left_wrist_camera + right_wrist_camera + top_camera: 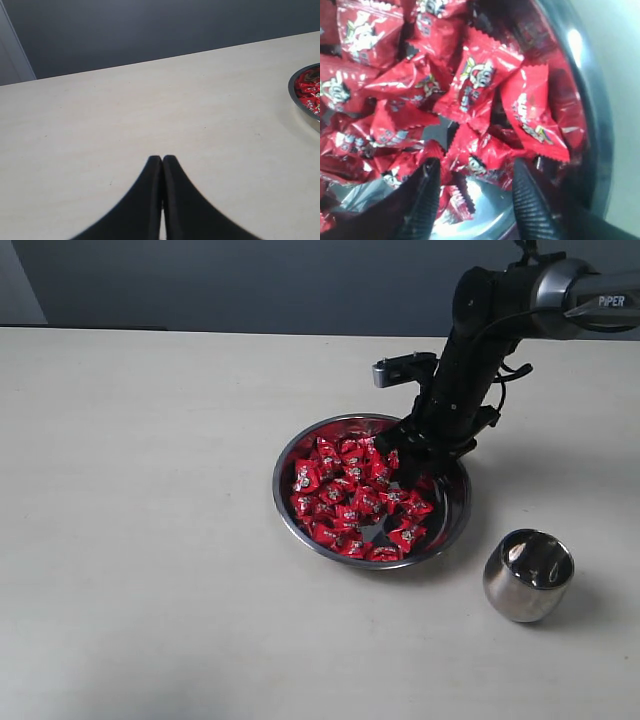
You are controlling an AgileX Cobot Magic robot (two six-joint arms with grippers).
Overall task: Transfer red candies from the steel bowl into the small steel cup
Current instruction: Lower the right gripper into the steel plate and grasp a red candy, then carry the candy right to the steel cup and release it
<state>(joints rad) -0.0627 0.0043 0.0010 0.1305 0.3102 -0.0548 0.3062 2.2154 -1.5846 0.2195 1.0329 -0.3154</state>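
Outside camera: right gripper (412,452) down inside the bowl (290,502), among the candies (350,502); cup (528,575) well apart, beside the bowl.

Left wrist: left gripper (162,160) clenched, empty, over bare table (125,115); bowl near, off to one side.

Right wrist: fingers (426,192) partly open, candies between them, none gripped.

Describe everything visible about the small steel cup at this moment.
The small steel cup is polished and mirror-like, with a rounded, bulging body and a narrower mouth. It stands on the pale table, apart from the steel bowl, nearer the camera in the exterior view. No candy can be made out in it, and nothing but the table touches it. Neither wrist view shows it.
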